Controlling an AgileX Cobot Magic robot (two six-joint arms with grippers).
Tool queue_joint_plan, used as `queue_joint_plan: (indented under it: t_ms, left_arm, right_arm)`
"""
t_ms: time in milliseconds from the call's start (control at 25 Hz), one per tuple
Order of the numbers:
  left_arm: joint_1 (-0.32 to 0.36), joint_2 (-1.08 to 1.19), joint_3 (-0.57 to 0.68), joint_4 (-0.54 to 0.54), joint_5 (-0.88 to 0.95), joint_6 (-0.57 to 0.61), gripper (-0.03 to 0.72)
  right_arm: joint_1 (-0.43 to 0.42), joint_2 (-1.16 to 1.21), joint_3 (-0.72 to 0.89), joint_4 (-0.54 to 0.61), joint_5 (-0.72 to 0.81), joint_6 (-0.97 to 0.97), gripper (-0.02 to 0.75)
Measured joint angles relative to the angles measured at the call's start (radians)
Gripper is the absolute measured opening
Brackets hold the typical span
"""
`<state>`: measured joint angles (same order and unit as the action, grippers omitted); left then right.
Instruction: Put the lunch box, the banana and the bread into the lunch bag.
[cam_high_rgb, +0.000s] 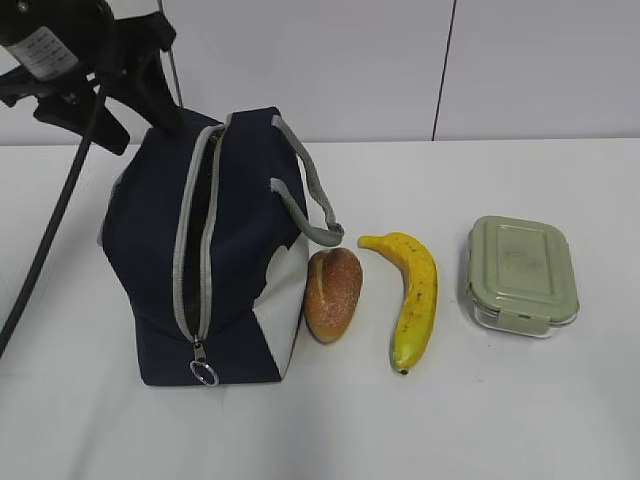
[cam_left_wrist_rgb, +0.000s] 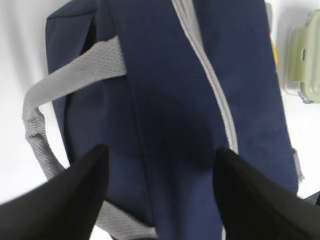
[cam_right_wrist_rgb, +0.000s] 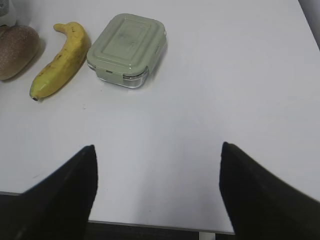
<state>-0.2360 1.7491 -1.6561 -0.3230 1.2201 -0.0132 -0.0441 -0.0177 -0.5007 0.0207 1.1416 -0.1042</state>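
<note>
Bag (cam_high_rgb: 150, 250), boxy navy fabric, is sitting near the table's left edge, zipper closed. Your left gripper (cam_left_wrist_rgb: 160, 195) is hovering spread, holding nothing; you are needing the ring pull (cam_high_rgb: 204, 373).

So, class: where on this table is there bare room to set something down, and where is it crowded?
Free: the white table right of and in front of the lunch box, and left of the lunch bag. Crowded: the bread touches the bag, and the banana lies close beside it, with narrow gaps.
</note>
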Motion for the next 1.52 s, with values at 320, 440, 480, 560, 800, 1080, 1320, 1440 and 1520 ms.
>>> queue_joint_plan:
  t_ms: [320, 440, 480, 560, 800, 1080, 1320, 1440, 1520]
  left_arm:
    - [0.0, 0.042, -0.002, 0.021, 0.011, -0.014, 0.433]
    - [0.0, 0.052, -0.003, 0.021, 0.01, -0.014, 0.332]
    - [0.0, 0.054, -0.003, 0.021, 0.01, -0.014, 0.302]
    - [0.0, 0.06, -0.004, 0.022, 0.009, -0.014, 0.254]
    - [0.0, 0.065, -0.004, 0.026, 0.002, -0.003, 0.125]
    - [0.0, 0.065, -0.004, 0.046, 0.003, 0.002, 0.001]
    - [0.0, 0.065, -0.004, 0.045, 0.008, 0.002, 0.001]
    - [0.0, 0.065, -0.004, 0.035, 0.01, 0.002, 0.001]
    - [0.0, 0.065, -0.004, 0.021, 0.01, 0.002, 0.001]
  right_arm:
    - [0.0, 0.0, 0.0, 0.0, 0.0, 0.0, 0.581]
    - [0.0, 0.0, 0.0, 0.0, 0.0, 0.0, 0.581]
    - [0.0, 0.0, 0.0, 0.0, 0.0, 0.0, 0.581]
    - [0.0, 0.0, 0.0, 0.0, 0.0, 0.0, 0.581]
    - [0.0, 0.0, 0.0, 0.0, 0.0, 0.0, 0.581]
    - [0.0, 0.0, 0.0, 0.0, 0.0, 0.0, 0.581]
    - [0.0, 0.0, 0.0, 0.0, 0.0, 0.0, 0.581]
    - [0.0, 0.0, 0.0, 0.0, 0.0, 0.0, 0.581]
    - [0.0, 0.0, 0.0, 0.0, 0.0, 0.0, 0.581]
